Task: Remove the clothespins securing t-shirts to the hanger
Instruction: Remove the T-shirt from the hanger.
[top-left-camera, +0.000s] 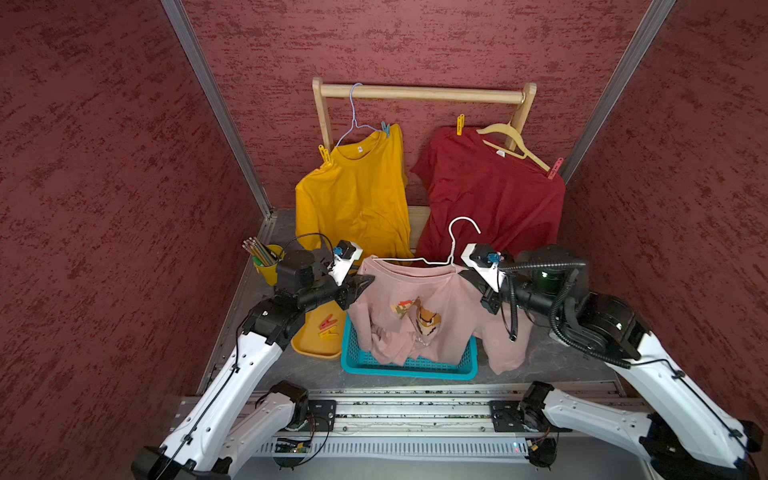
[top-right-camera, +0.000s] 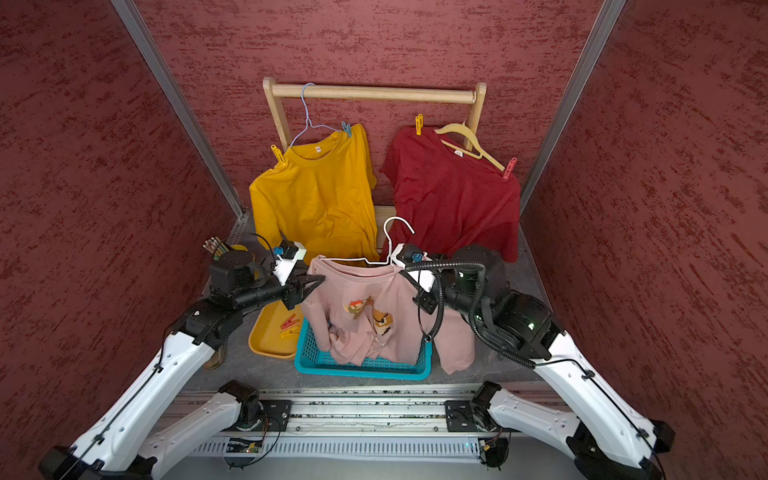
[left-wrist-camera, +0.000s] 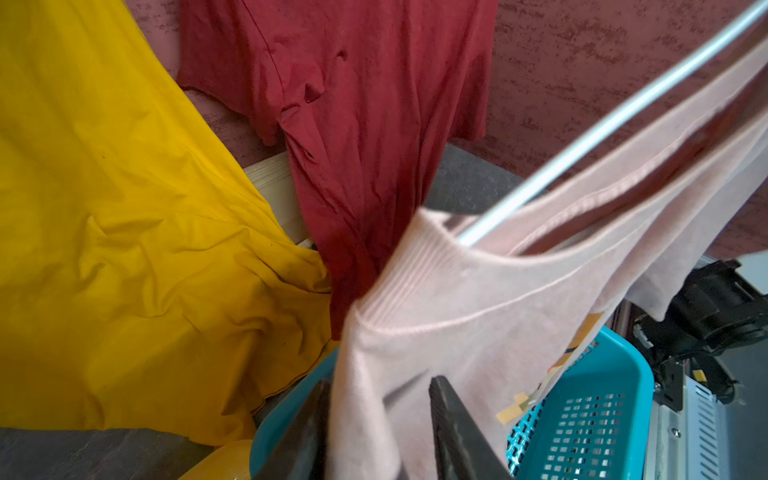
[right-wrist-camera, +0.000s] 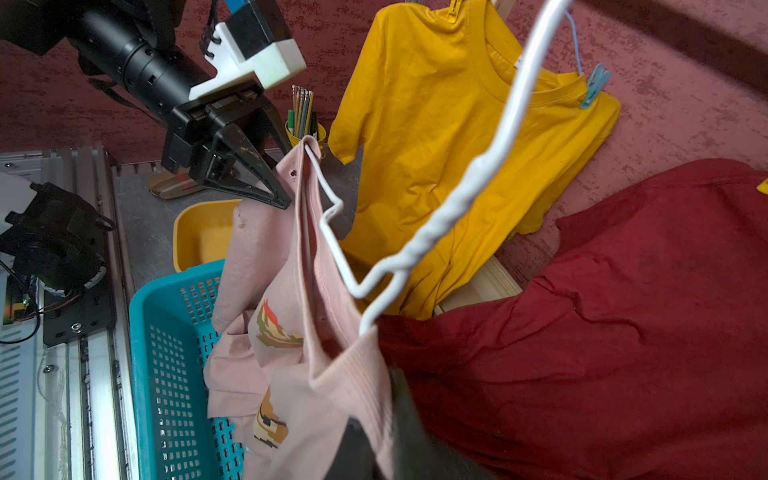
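A pale pink t-shirt (top-left-camera: 415, 299) on a white wire hanger (top-left-camera: 451, 245) hangs between my arms over the basket. I see no clothespin on it. My left gripper (top-left-camera: 368, 281) (left-wrist-camera: 380, 381) is at its left shoulder, jaws apart with a fold of pink cloth between them. My right gripper (top-left-camera: 467, 274) (right-wrist-camera: 376, 411) is shut on the ribbed collar at the right shoulder. The mustard t-shirt (top-left-camera: 357, 195) carries a yellow clothespin (top-left-camera: 325, 154) and a blue clothespin (top-left-camera: 386, 129). The dark red t-shirt (top-left-camera: 494, 195) carries a yellow clothespin (top-left-camera: 460, 124) and a pink-red clothespin (top-left-camera: 555, 168).
Both hung shirts are on a wooden rack (top-left-camera: 419, 93) at the back. A teal basket (top-left-camera: 409, 365) holds the pink shirt's hem. Left of it, a yellow tray (top-left-camera: 316, 347) holds a red peg (top-left-camera: 327, 321) and a yellow peg (top-left-camera: 331, 331). A yellow cup of pencils (top-left-camera: 266, 259) stands behind my left wrist.
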